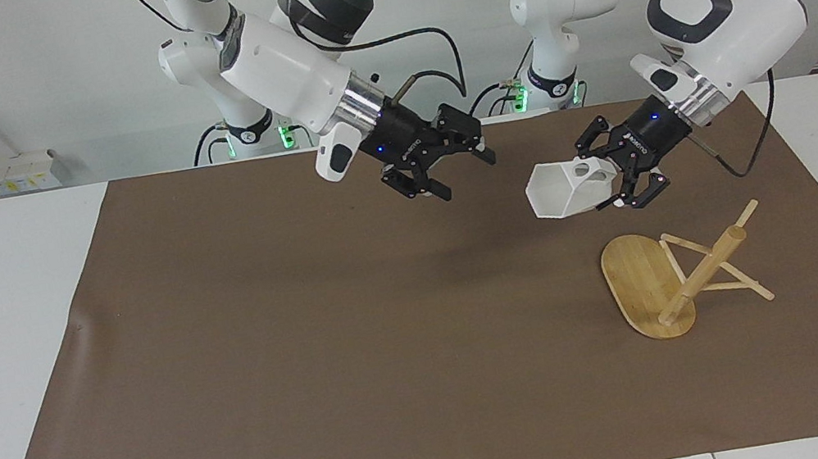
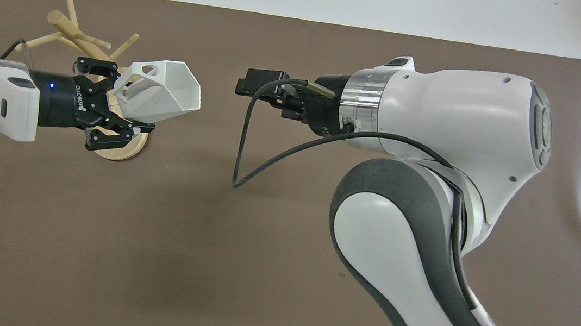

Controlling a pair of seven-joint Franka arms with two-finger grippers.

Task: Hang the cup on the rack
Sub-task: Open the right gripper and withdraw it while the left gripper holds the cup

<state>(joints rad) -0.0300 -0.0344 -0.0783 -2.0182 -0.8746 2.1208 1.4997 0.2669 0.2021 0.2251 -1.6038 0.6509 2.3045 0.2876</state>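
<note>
Facing view: the left gripper (image 1: pixel 619 180) grips the cup (image 1: pixel 564 189) by its handle end, in the air above the mat near the upright rack (image 1: pixel 670 277). The right gripper (image 1: pixel 448 166) hangs empty, fingers spread.

Overhead view: the cup (image 2: pixel 159 90) looks light, rigid and smooth; its pierced handle seems the surest hold.

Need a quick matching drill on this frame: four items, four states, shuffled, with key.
1. left pincer
2. right pincer
3. cup
4. rack

A. open, holding nothing, over the mat
B. upright, standing on the mat
C. shut on the handle end of the cup
D. held in the air, mouth turned sideways

Pairs: 1-C, 2-A, 3-D, 4-B
</note>
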